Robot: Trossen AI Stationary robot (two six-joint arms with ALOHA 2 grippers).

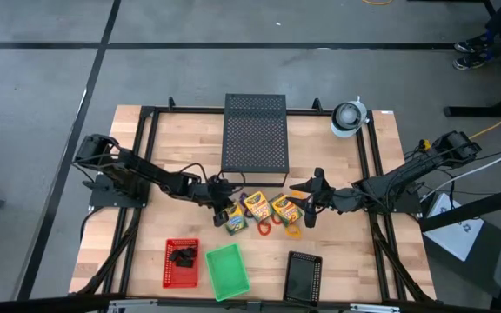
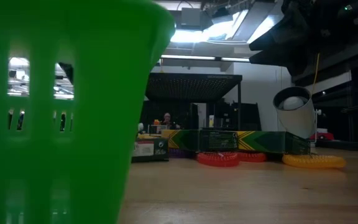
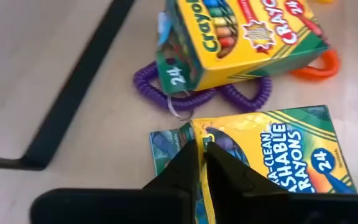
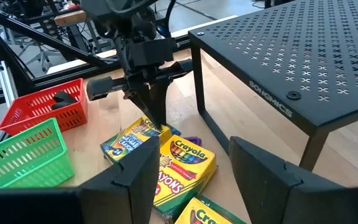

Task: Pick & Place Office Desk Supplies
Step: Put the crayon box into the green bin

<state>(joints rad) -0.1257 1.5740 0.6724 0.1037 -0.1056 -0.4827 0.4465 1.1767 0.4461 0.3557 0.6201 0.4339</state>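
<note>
Three yellow-and-green crayon boxes lie flat at mid-table: a left one [image 1: 235,222], a middle one [image 1: 257,205] and a right one [image 1: 285,209]. A purple coiled ring [image 3: 241,93] lies partly under the middle box [image 3: 247,43]. A red ring [image 1: 264,228] and an orange ring [image 1: 292,230] lie just in front of the boxes. My left gripper [image 1: 224,211] slants down onto the left box [image 3: 278,155] and is shut on it. My right gripper [image 1: 308,202] hovers open to the right of the boxes, its fingers [image 4: 260,168] touching nothing. My left gripper pinches a thin yellow edge [image 3: 199,132] of the left crayon box between its two fingers, at the corner by the box's blue-green end [image 3: 166,146]. The fingers slant down from the table's left. Whether the box is clear of the table, I cannot tell.
A black perforated metal stand [image 1: 255,139] rises just behind the boxes. Along the near edge stand a red basket [image 1: 181,263] holding black clips, a green basket [image 1: 227,269] and a black mesh basket [image 1: 303,276]. A white round object [image 1: 349,117] sits at the far right.
</note>
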